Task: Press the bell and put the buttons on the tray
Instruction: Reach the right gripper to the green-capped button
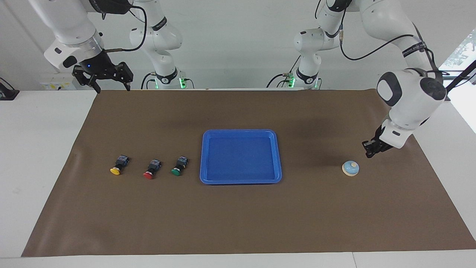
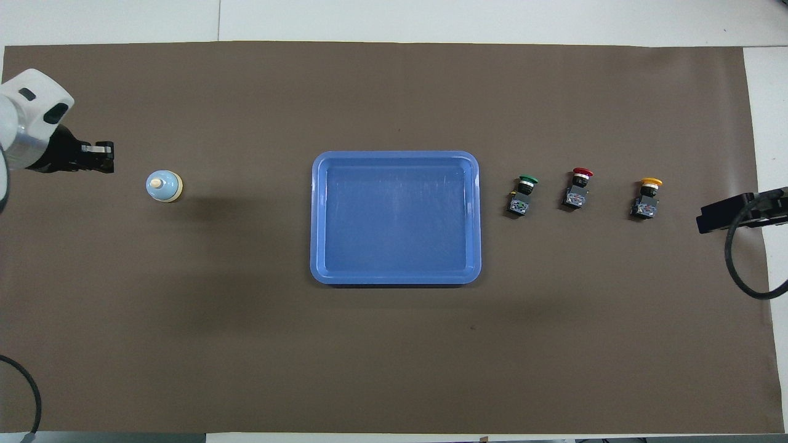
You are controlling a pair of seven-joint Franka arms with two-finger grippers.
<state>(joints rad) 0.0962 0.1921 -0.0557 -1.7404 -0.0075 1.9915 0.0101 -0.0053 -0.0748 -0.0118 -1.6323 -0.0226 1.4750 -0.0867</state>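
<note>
Item: bell (image 1: 350,168), light-blue dome with cream knob, standing alone on the brown mat (image 1: 238,223) toward the left arm's end. Left gripper (image 1: 369,151), fingers together, raised just beside the bell, not touching it. Blue tray (image 1: 240,180), mid-mat, holding nothing. Three buttons, green (image 1: 179,166), red (image 1: 151,169), yellow (image 1: 118,165), in a row beside the tray toward the right arm's end. Right gripper (image 1: 108,86), fingers apart, waiting aloft over the middle of the mat's edge at the right arm's end.

Broad white table (image 1: 44,156), mostly covered by a flat brown rectangular mat (image 1: 238,219). Plain pale wall (image 1: 238,41) rising at the robots' end. Bright window (image 1: 459,52) at the left arm's end, daylight and foliage showing through. Even, soft lighting with faint shadows on the mat.
</note>
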